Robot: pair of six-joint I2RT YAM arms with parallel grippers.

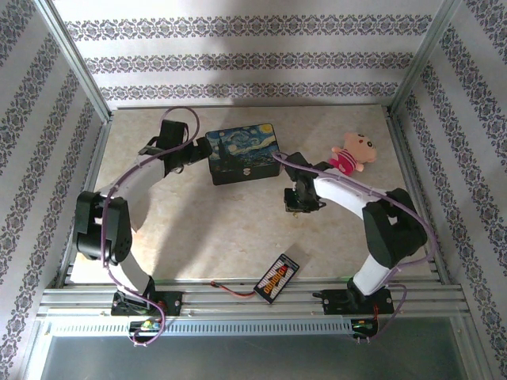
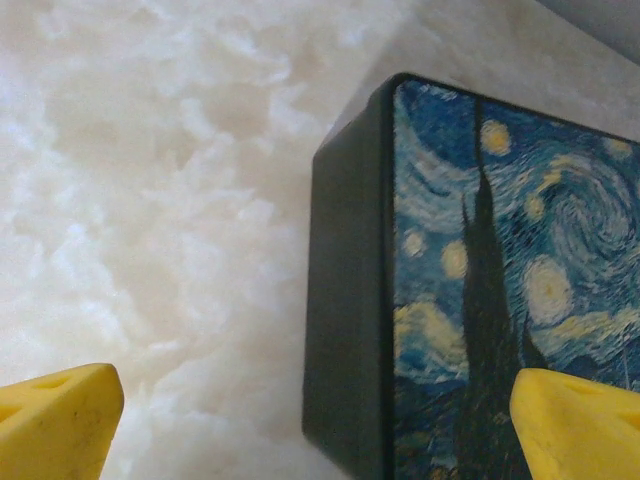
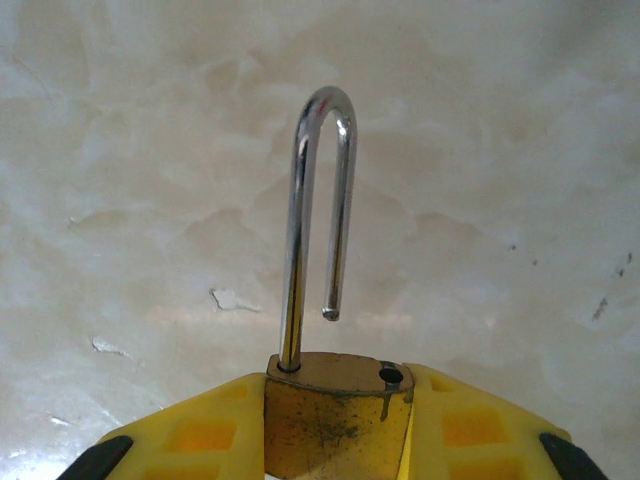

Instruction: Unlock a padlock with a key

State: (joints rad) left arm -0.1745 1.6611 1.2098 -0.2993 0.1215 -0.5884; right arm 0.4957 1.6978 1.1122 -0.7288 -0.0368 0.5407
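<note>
The padlock (image 3: 335,425) sits just off the near right corner of the painted box (image 1: 242,150), lifted clear of the table (image 1: 198,237) in the right gripper (image 1: 303,199). Its yellow fingers (image 3: 200,440) are drawn in most of the way and clamp the brass body from both sides, so the lock stands upright with the shackle (image 3: 296,240) pointing away from the wrist. That hold looks chosen to keep the body steady and the shackle free to move. The shackle's short leg hangs free above its hole in the top of the body while the long leg stays seated, so I judge the lock to be sprung open and the task close to done. The lower end of the body is hidden between the fingers.

The left gripper (image 1: 198,150) is at the left end of the box with its fingers (image 2: 60,415) spread as wide as they go and nothing between them. One tip is over bare table beside the box, the other over the painted lid. Whether either tip touches the box I cannot tell – probably it straddles that end simply because it is on the move there
</note>
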